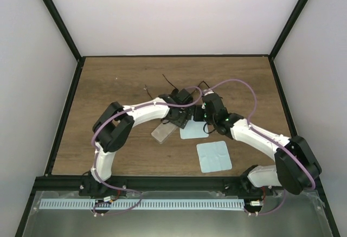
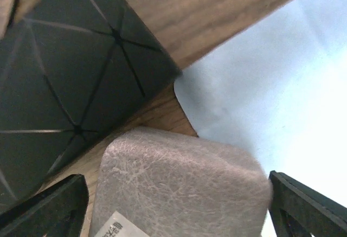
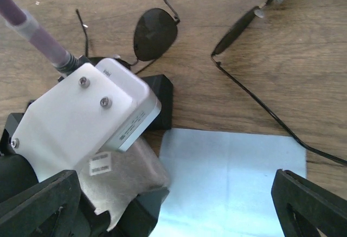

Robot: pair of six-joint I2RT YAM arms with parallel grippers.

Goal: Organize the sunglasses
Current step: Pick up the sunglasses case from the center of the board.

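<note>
Near edge, right of centre: light blue cloth (image 1: 214,157), flat. Mid-surface behind it: second cloth (image 1: 191,133), clear case (image 1: 162,133) just left of it, black case (image 2: 54,85) just beyond. Left gripper (image 2: 176,207) low over the clear case, jaws spread wide astride its end; can't tell if they pinch it. Right gripper (image 3: 173,207) above the second cloth, jaws released, nothing in them. Sunglasses on bare wood beyond both, toward the far edge: one pair (image 3: 154,33), other pair (image 3: 234,32), apart, arms unfolded.

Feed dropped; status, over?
Left end effector open astride frosted case. Right end effector open above blue cloth. Both sunglasses on table, ungripped. Left wrist overhangs one pair.
</note>
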